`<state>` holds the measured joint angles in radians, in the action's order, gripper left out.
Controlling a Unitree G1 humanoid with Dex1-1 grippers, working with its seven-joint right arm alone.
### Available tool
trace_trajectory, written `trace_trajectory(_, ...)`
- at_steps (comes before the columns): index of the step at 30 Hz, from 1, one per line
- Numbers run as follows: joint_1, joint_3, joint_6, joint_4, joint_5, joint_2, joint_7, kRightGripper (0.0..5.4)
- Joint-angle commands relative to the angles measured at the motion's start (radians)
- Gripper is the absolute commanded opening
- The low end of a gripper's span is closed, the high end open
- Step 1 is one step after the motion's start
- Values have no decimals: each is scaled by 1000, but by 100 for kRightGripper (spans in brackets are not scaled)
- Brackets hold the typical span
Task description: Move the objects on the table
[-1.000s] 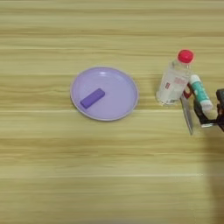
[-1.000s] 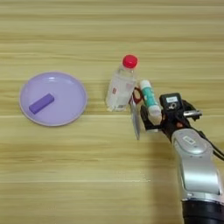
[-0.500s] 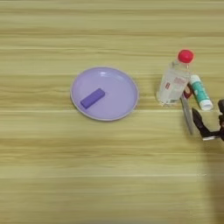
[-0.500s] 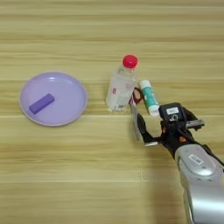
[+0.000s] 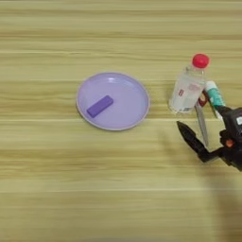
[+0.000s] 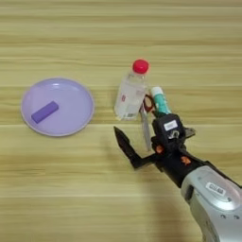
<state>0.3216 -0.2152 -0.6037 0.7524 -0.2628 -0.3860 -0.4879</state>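
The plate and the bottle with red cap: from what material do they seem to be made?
The plate looks like plastic: an even lilac colour with a smooth, slightly glossy raised rim. The bottle looks like clear plastic, since the table grain shows through its wall; glass cannot be ruled out. Its red cap looks like opaque plastic.

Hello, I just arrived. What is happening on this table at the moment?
A robot's right gripper hangs over the wooden table with its two black fingers spread and nothing between them. It is close to the teal tube, which lies beside the scissors and a clear red-capped bottle. The purple block rests inside a lilac plate further to the left, untouched.
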Motion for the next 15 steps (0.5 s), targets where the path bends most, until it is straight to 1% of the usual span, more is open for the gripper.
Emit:
trace_trajectory(1, -43, 37, 14, 60, -14, -27, 0, 538)
trace_trajectory(4, -76, 83, -1, 74, -9, -26, 8, 538)
trace_trajectory(7, -118, 138, -14, 66, 16, -26, 21, 538)
trace_trajectory(11, -195, 214, -38, 39, 77, -29, 56, 538)
trace_trajectory(15, -271, 297, -51, -1, 138, -18, 84, 538)
